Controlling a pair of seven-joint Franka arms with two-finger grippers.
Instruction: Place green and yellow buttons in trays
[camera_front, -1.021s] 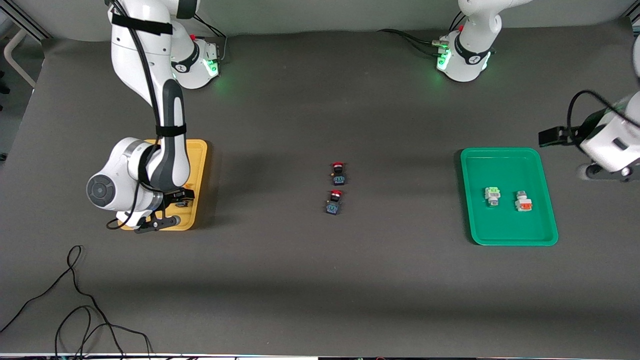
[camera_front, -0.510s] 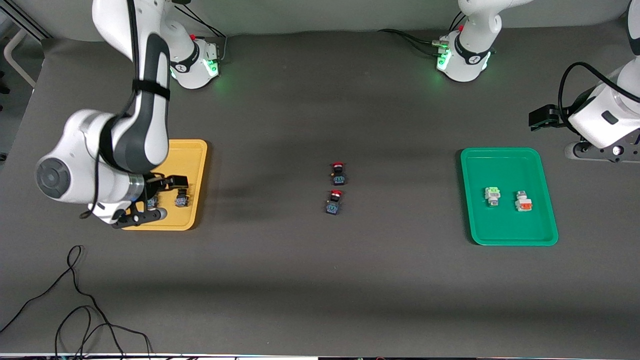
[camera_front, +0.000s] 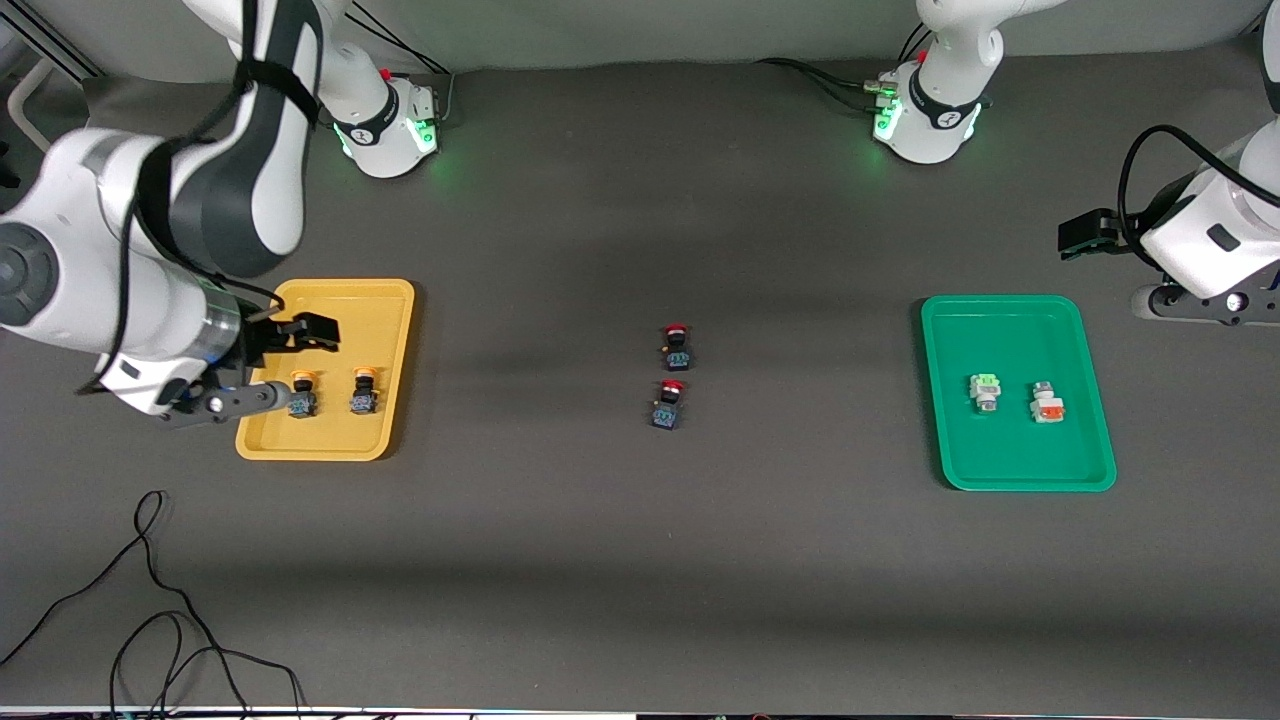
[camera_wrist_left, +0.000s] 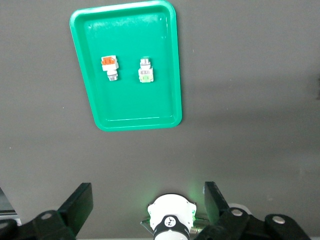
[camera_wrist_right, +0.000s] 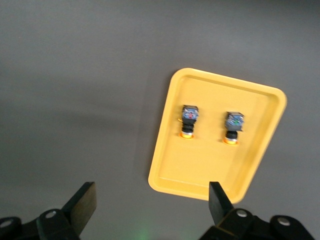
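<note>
Two yellow-capped buttons (camera_front: 302, 395) (camera_front: 363, 392) lie side by side in the yellow tray (camera_front: 330, 440); the right wrist view shows the same buttons (camera_wrist_right: 188, 120) (camera_wrist_right: 233, 126) in that yellow tray (camera_wrist_right: 200, 170). The green tray (camera_front: 1010, 460) holds a white green-faced button (camera_front: 985, 390) and a white orange-faced button (camera_front: 1047, 403), seen by the left wrist as the green-faced button (camera_wrist_left: 145, 72) and the orange-faced button (camera_wrist_left: 109, 66) in the green tray (camera_wrist_left: 130, 105). My right gripper (camera_wrist_right: 150, 205) hangs open and empty over the yellow tray. My left gripper (camera_wrist_left: 148, 210) hangs open and empty, off the green tray.
Two red-capped dark buttons (camera_front: 677, 345) (camera_front: 668, 403) sit mid-table between the trays. Loose black cables (camera_front: 160, 600) trail near the front edge at the right arm's end. The left arm's base (camera_wrist_left: 172, 220) shows between the left fingers.
The right arm has risen above the yellow tray and shifted slightly toward its end of the table, uncovering both yellow-capped buttons. The left arm rose slightly early on, then held still.
</note>
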